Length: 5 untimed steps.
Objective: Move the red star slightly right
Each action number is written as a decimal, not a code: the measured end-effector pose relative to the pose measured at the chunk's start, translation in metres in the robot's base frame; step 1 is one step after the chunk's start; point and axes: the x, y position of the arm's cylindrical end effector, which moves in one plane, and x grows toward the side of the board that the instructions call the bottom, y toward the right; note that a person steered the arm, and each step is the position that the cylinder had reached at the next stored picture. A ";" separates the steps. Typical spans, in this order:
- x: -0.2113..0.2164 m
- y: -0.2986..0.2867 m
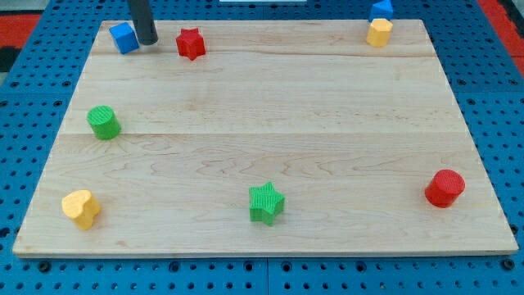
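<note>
My tip (147, 41), the lower end of a dark rod with nothing to open or close, rests on the pale wooden board (262, 147) at the view's top left, just right of the blue cube (124, 38) and near the red star block (191, 43), left of it.

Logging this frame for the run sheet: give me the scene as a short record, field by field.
tip: my tip near the view's top left, between blue block and red star
tip contact: beside the blue block; apart from the red star
top right: yellow block, second blue block behind it
left: green cylinder
bottom: yellow heart, green star, red cylinder
surface: wooden board
</note>
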 end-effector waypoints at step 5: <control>-0.015 0.075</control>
